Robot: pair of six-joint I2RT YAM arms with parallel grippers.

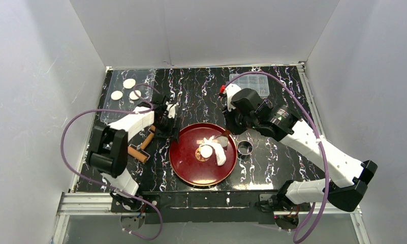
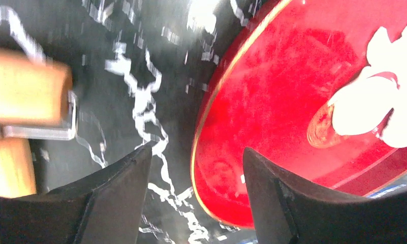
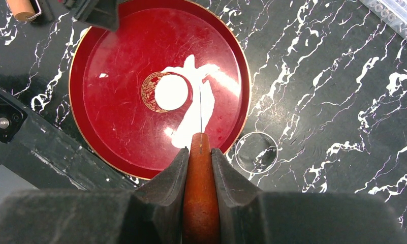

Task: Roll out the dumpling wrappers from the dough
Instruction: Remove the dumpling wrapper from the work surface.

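The dough (image 1: 220, 152) lies on the red plate (image 1: 191, 170) as a flattened, ragged white sheet. It reaches from the plate's middle toward its right rim. One neat round disc (image 3: 170, 92) sits on the plate's centre emblem, touching the sheet, and it looks like a freshly cut wrapper waiting to be lifted off. Three finished dumpling wrappers (image 1: 129, 83) lie well beyond the plate's far-left side, apart from each other, probably so that they do not stick.

The right tool (image 3: 198, 150) hangs over the plate's right rim and is clamped on a brown-handled spatula (image 3: 200, 203). The spatula's broad metal blade points down at the sheet near the disc. That pose suits prising the disc free of the scrap around it. Whether the blade touches the dough cannot be told.

The left tool (image 2: 197, 152) is over the plate's left rim with its jaws apart and nothing between them. The rolling pin (image 1: 138, 152) lies on the worktop (image 1: 201, 96) just left of the plate, close to that tool and within easy reach for more rolling.

A small ring cutter (image 3: 256, 132) rests on the worktop just off the plate's right edge. A clear box (image 1: 249, 84) sits well beyond the plate's far-right side.
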